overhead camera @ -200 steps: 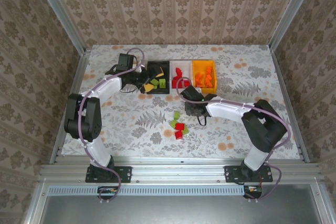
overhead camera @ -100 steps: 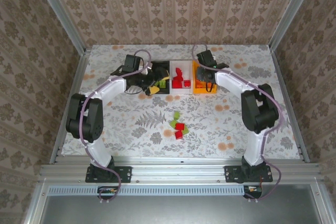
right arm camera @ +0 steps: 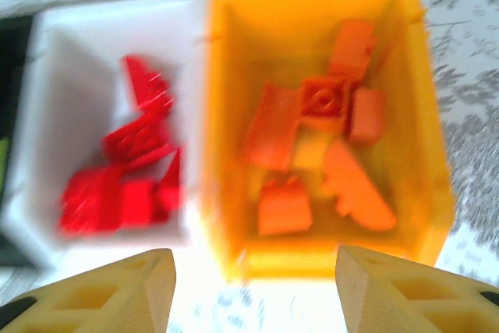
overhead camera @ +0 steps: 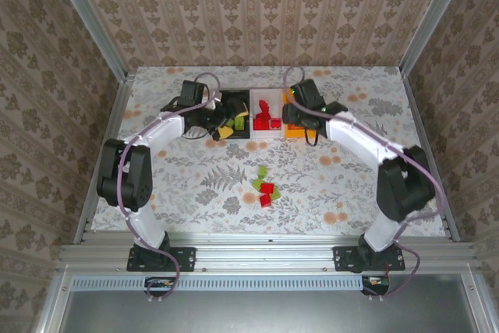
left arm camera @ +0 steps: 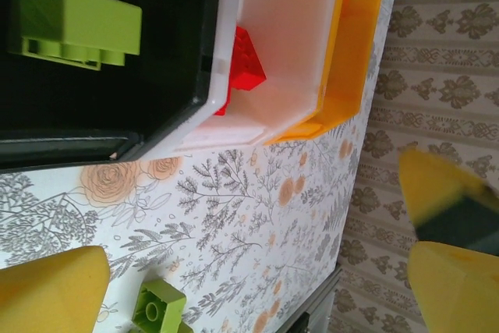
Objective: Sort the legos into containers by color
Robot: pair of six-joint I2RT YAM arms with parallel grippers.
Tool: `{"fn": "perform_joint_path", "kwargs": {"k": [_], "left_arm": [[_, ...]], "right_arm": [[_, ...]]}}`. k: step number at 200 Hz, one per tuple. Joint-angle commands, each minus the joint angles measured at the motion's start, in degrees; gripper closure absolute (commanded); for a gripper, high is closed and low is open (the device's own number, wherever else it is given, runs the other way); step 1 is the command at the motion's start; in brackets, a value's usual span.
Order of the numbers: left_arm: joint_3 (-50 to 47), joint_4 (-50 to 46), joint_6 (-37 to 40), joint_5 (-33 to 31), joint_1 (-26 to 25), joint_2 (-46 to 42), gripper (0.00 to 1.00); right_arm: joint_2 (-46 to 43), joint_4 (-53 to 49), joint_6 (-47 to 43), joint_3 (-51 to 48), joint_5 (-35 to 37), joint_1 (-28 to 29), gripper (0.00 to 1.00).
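1. Bins stand in a touching row at the far middle of the table (overhead camera: 179,185): the black bin (overhead camera: 234,103), the white bin (overhead camera: 269,135) at its 3 o'clock, and the orange bin (right arm camera: 304,13) at 3 o'clock of the white one.
2. Green blocks (left arm camera: 70,25) lie in the black bin, red blocks (right arm camera: 125,193) in the white bin, and orange blocks (right arm camera: 320,146) in the orange bin.
3. A small cluster of loose blocks (overhead camera: 265,187), green and red, lies on the table at 6 o'clock from the white bin, well apart from the row.
4. The left gripper (overhead camera: 223,128) hangs over the near edge of the black bin, at 11 o'clock from the loose cluster. Its yellow fingers (left arm camera: 54,294) are spread wide with nothing between them. Green blocks lie in the bin below it.
5. The right gripper (right arm camera: 253,290) hovers over the near rim of the orange bin, at 1 o'clock from the loose cluster. Its fingers (right arm camera: 117,286) stand apart, and nothing is pinched between them.
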Motion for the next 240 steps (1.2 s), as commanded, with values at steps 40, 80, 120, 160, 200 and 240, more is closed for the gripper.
{"fn": "perform_joint_path", "kwargs": {"k": [40, 80, 120, 160, 200, 240], "left_arm": [[0.1, 0.3, -0.5, -0.2, 7.0, -1.2, 0.00], [-0.3, 0.6, -0.7, -0.7, 10.4, -1.6, 0.00], [-0.8, 1.2, -1.5, -0.6, 13.1, -0.6, 0.00], [-1.0, 1.9, -2.0, -0.3, 13.2, -0.5, 0.00], [-1.1, 2.2, -2.4, 0.1, 13.2, -0.9, 0.00], [-1.3, 2.5, -2.6, 0.2, 12.9, -1.6, 0.00]], "right_arm": [[-1.2, -0.9, 5.1, -13.1, -2.5, 17.6, 0.41], [6.3, 0.6, 6.5, -9.3, -5.3, 19.1, 0.38], [11.6, 1.2, 6.4, -5.5, -6.1, 19.2, 0.39], [13.8, 2.2, 7.5, -4.9, -3.9, 19.1, 0.50], [15.2, 2.2, 6.7, -3.2, -2.3, 19.2, 0.70], [13.0, 1.5, 3.9, 0.0, 1.9, 19.2, 0.74]]}}
